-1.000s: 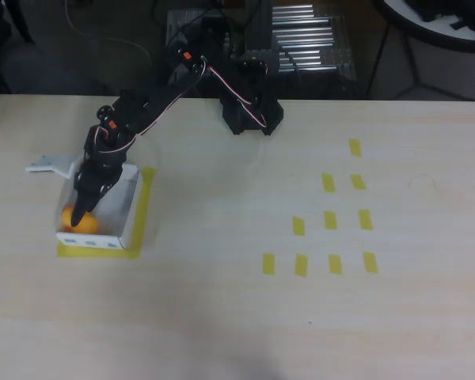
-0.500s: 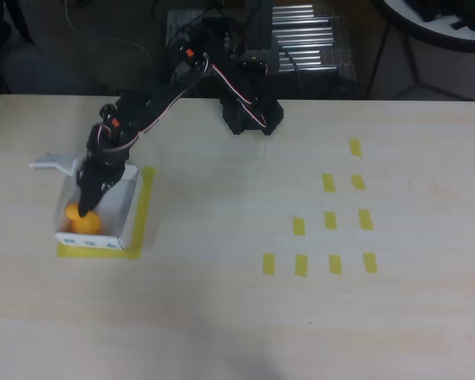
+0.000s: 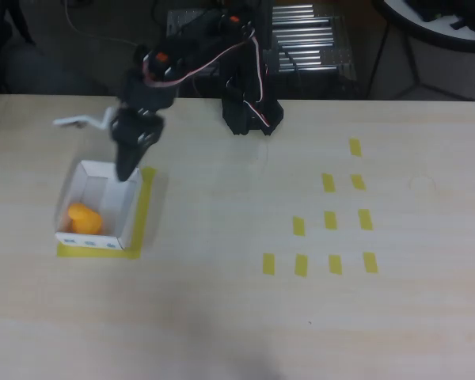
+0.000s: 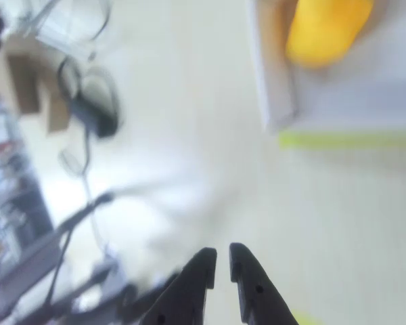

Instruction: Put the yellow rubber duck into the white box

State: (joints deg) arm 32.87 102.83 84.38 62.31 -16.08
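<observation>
The yellow rubber duck (image 3: 84,218) lies inside the white box (image 3: 119,212), near the wall that carries the small blue-grey marks. The gripper (image 3: 127,169) hangs over the opposite, far wall of the box, apart from the duck, holding nothing; in the wrist view its fingers (image 4: 193,284) stand nearly together with a thin gap.

One yellow rubber duck (image 3: 84,218) lies in one white box (image 3: 111,176), and one robot arm with a single gripper (image 3: 127,169) stands on one table (image 3: 237,317). To the right, ten short yellow tape strips (image 3: 330,220) are stuck to the tabletop. One yellow tape border (image 3: 142,222) runs along two sides of the box.
</observation>
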